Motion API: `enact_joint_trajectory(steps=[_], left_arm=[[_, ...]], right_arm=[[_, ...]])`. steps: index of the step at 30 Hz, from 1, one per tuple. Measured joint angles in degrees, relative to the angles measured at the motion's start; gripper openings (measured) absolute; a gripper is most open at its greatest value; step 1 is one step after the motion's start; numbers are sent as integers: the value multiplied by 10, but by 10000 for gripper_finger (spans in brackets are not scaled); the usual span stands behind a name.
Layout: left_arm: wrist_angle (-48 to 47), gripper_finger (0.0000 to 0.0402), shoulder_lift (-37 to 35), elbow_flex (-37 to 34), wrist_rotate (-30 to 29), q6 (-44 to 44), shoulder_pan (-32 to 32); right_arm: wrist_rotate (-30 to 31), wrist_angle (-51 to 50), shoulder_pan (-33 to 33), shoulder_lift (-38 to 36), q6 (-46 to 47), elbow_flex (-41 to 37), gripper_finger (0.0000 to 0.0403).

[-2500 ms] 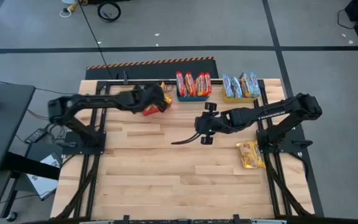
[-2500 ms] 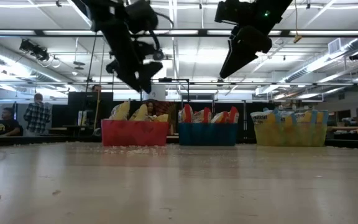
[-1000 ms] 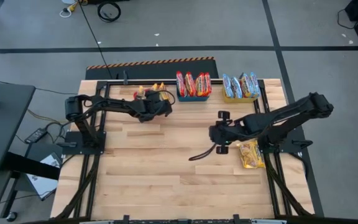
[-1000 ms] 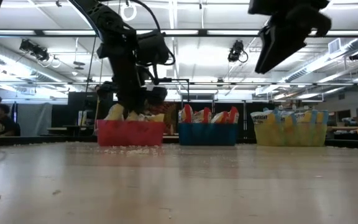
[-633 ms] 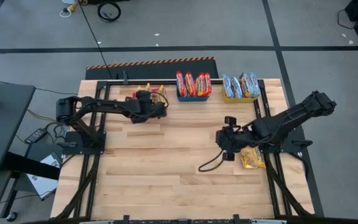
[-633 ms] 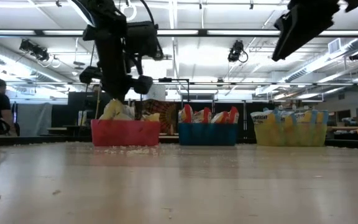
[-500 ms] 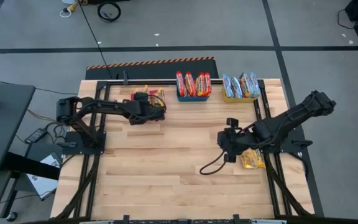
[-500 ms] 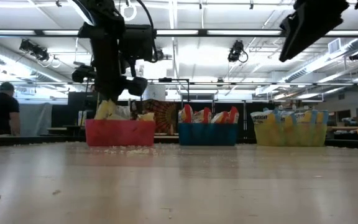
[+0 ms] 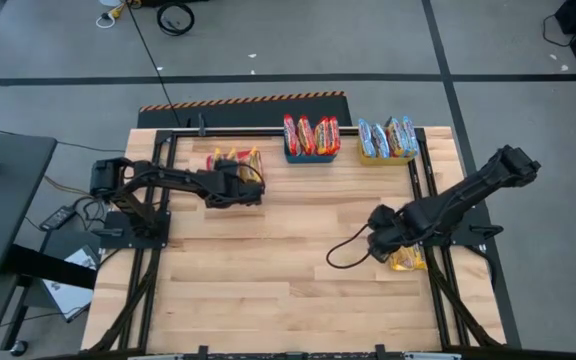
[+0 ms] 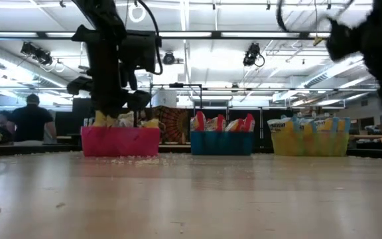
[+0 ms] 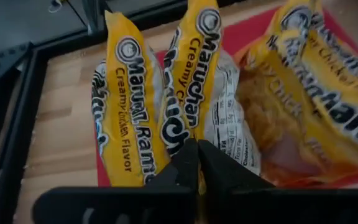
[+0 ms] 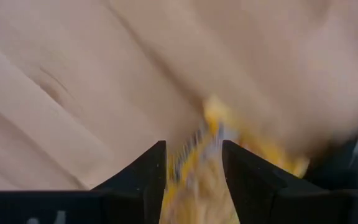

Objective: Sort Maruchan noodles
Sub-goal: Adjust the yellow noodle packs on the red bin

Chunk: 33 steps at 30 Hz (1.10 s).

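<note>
The red bin (image 9: 230,160) at the table's far left holds several yellow Maruchan noodle packets (image 11: 126,106), standing on edge. My left gripper (image 9: 240,176) is shut at the bin's near side, its fingers (image 11: 184,163) closed against the middle yellow packet (image 11: 197,68). A loose yellow packet (image 9: 406,259) lies flat on the table near the right edge. My right gripper (image 12: 193,149) hangs open just over it, one finger on each side; whether it touches is blurred. My left gripper is shut at the lower, near end of the middle yellow packet (image 11: 199,179); a yellow sliver shows between the fingers. The fingers slant down from the table's near side. They hide the contact, so packet edge or bin wall I cannot tell. The packet stands in the bin.
A blue bin (image 9: 311,150) with red packets and a yellow bin (image 9: 388,150) with pale blue packets stand along the far edge. Black arm frames (image 9: 438,240) flank the table. Bare wood lies across the middle and near side. People (image 10: 32,123) stand in the room behind.
My left gripper, now shut, has moved toward the table's left edge and a little nearer, and the red bin has slid left along the far edge with it. My right gripper has travelled toward the right and near edges and come down over the loose yellow packet.
</note>
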Motion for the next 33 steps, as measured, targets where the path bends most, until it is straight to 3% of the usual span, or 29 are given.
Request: enact_joint_trajectory(steps=[5,11,16,20,25,30,33], left_arm=[[1,57,-13,-2,20,33,-8],[-3,128,-74,3,19,128,-9],[-65,179,-153,2,20,205,-3],[-119,194,-213,-16,23,215,8],[-114,184,-250,-94,34,215,42],[15,173,-249,-171,35,281,78],[133,172,-249,-198,48,355,94]], right_arm=[[-116,1,0,0,88,-44,170],[-143,-13,-1,13,107,-28,171],[-190,-97,20,45,87,-23,171],[-217,-136,44,52,79,-27,171],[-237,-50,61,58,56,-71,171],[-207,94,40,76,-23,-78,171],[-109,182,18,81,-93,-44,171]])
